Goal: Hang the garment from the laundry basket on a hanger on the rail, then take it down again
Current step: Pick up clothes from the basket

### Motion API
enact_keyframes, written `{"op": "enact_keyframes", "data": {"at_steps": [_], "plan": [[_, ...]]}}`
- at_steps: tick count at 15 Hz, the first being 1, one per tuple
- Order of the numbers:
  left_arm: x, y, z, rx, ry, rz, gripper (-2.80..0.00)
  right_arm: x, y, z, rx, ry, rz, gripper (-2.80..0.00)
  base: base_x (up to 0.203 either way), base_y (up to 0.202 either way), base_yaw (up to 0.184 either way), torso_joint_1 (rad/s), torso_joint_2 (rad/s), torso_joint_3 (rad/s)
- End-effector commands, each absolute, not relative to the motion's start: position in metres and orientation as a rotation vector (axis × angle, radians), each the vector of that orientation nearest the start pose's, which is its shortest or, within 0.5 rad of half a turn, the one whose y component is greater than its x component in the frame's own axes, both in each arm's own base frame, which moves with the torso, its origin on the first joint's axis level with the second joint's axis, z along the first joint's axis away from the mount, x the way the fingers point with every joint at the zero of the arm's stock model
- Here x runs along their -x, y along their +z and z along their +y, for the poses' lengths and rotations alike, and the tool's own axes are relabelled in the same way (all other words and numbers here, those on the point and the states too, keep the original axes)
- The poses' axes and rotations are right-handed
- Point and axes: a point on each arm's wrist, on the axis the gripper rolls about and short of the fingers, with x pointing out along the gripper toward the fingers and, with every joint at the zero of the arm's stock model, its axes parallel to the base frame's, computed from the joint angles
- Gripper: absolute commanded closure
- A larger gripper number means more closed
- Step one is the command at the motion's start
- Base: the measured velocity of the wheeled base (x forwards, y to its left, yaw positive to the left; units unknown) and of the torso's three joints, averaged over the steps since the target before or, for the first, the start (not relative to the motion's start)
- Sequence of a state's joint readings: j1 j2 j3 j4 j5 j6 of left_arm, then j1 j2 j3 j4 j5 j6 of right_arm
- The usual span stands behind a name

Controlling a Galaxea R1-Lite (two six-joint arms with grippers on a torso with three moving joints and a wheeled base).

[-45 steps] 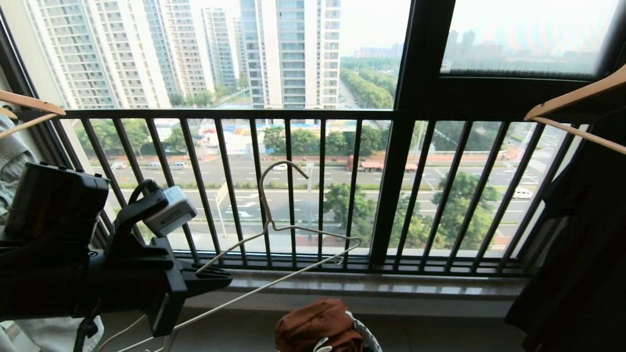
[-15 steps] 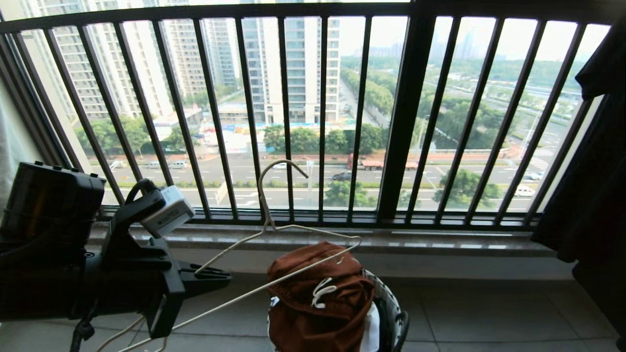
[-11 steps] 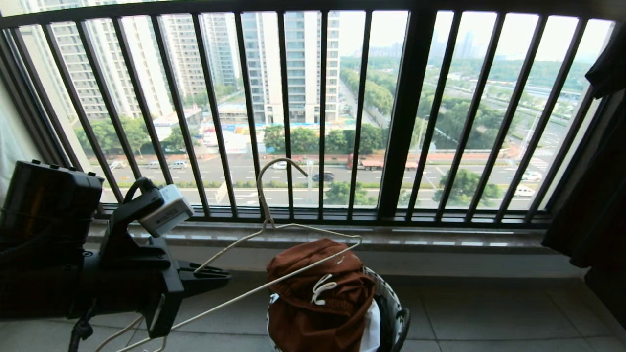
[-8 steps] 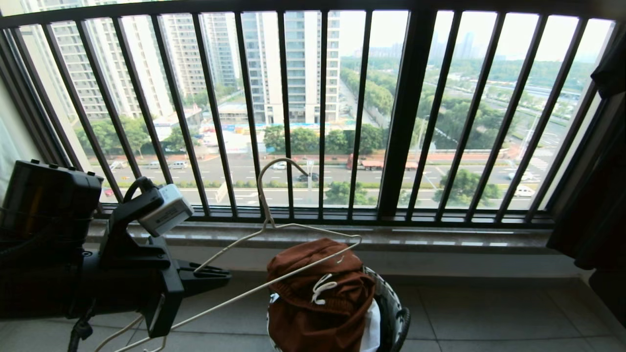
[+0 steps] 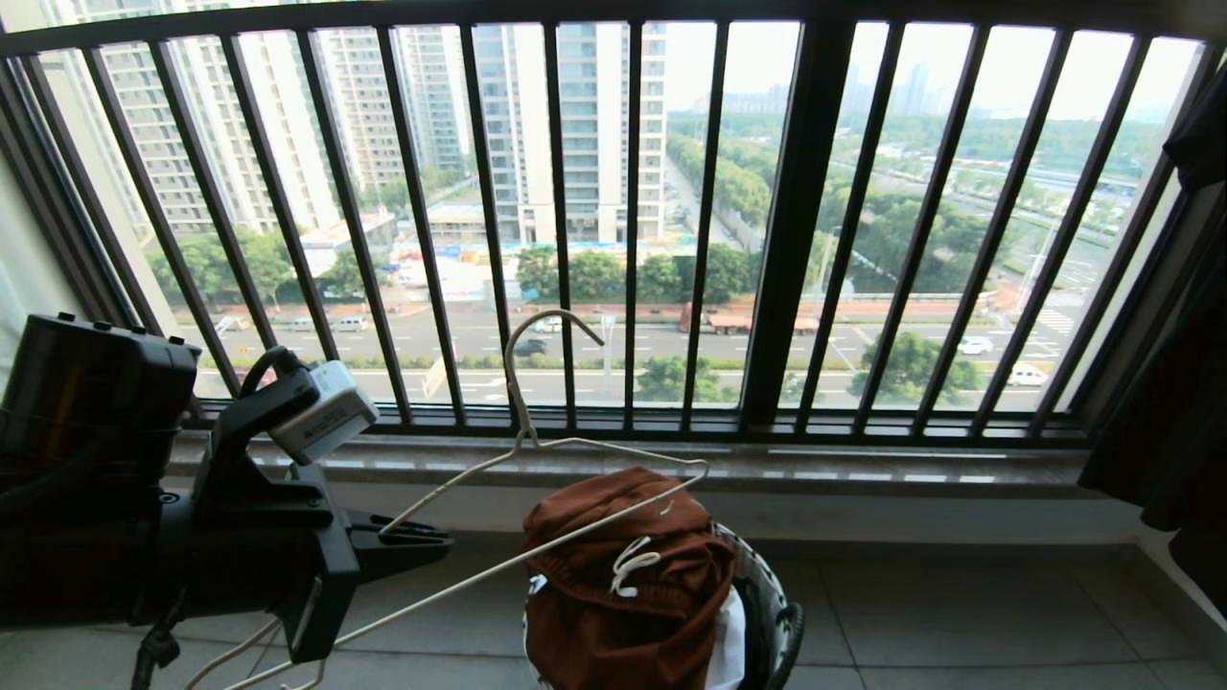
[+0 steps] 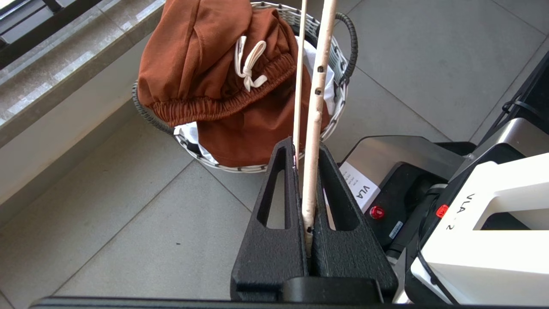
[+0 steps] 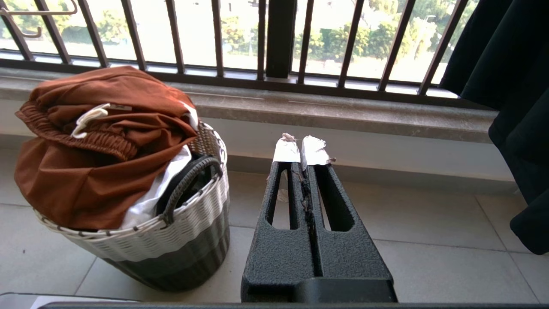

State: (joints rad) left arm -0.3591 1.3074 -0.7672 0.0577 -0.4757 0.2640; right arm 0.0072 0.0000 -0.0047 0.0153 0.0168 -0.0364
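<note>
Left gripper [image 6: 306,171] clamps the hanger [image 5: 537,450]; the garment [image 5: 623,575] heaps in the laundry basket [image 5: 767,623] at five o'clock. Right gripper [image 7: 302,150], pressed together, should pinch the waistband.

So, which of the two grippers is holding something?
The left gripper, shut on the cream hanger; the right gripper is shut with nothing between its fingers.
</note>
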Motion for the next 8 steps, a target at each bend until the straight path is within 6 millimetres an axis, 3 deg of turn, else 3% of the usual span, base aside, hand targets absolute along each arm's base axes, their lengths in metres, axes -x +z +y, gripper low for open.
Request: {"op": "enact_keyframes", "data": {"at_steps": [1, 5, 8], "plan": [[-0.1768, 0.2085, -0.0774, -0.205, -0.888, 0.501, 0.00, 0.0232, 0.0752, 0.0002, 0.037, 0.025, 0.010, 0.00, 0.000, 0.000, 0.000, 0.000, 0.00, 0.000], [-0.1772, 0.2094, -0.0775, -0.206, -0.886, 0.497, 0.00, 0.0231, 0.0752, 0.0002, 0.037, 0.025, 0.011, 0.00, 0.000, 0.000, 0.000, 0.000, 0.00, 0.000], [-0.1768, 0.2098, -0.0774, -0.206, -0.886, 0.495, 0.00, 0.0231, 0.0752, 0.0002, 0.037, 0.026, 0.011, 0.00, 0.000, 0.000, 0.000, 0.002, 0.00, -0.115]]}}
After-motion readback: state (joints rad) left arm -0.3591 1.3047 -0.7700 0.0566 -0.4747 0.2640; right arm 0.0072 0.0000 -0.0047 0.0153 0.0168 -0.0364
